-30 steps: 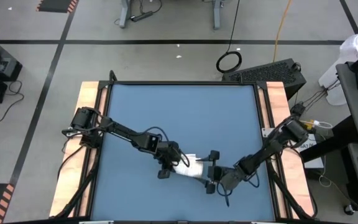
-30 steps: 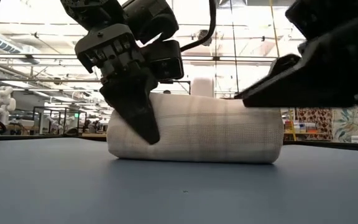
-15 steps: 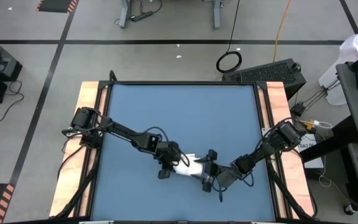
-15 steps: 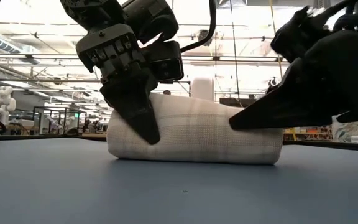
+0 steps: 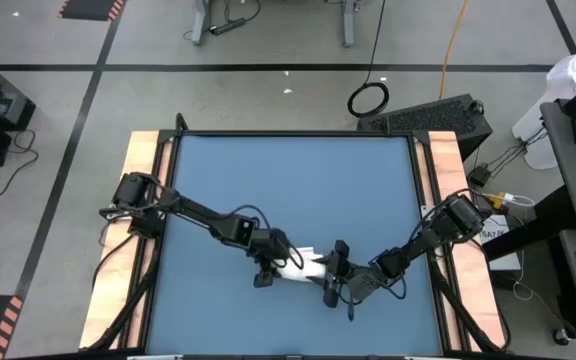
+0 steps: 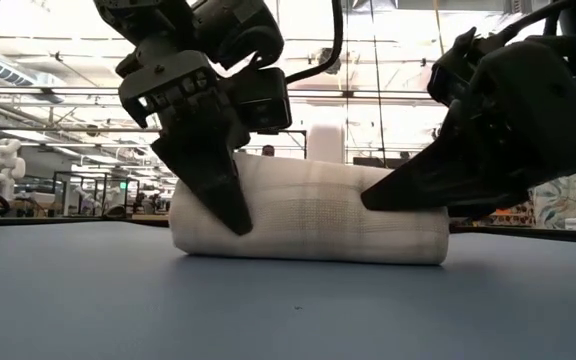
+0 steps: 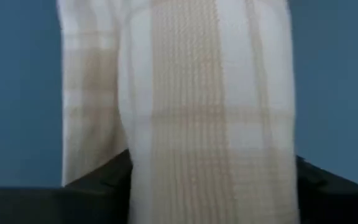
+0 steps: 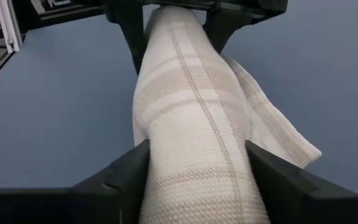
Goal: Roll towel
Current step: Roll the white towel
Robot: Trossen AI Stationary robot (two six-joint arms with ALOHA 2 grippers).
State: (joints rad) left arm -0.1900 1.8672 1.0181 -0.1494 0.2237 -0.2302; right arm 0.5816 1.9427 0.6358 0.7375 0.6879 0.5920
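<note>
Towel (image 5: 304, 266): rolled into a short cylinder, lying on its side on the desk, lower centre of the high view; white with faint beige plaid lines. In the low view the roll (image 6: 313, 222) spans the middle of the frame, resting on the blue surface.
Loose edge: in the right wrist view (image 8: 194, 130) a flap of cloth trails off one side of the roll onto the desk.
Left gripper (image 5: 271, 266): at the left end of the roll in the high view; jaws spread and straddling that end. In the low view one dark finger (image 6: 213, 175) lies across the front face of the roll, tip near the desk.
Right gripper (image 5: 335, 271): at the right end of the roll in the high view; jaws spread, one finger on either side of the cloth. In the low view a finger (image 6: 418, 180) points into the roll's upper right part.
Contact: both grippers touch the towel; whether either squeezes it firmly cannot be told.
Desk (image 5: 288, 180): blue top with pale wooden side rails; the upper half is bare blue.
Arms: both reach in from the side edges towards the lower centre.
</note>
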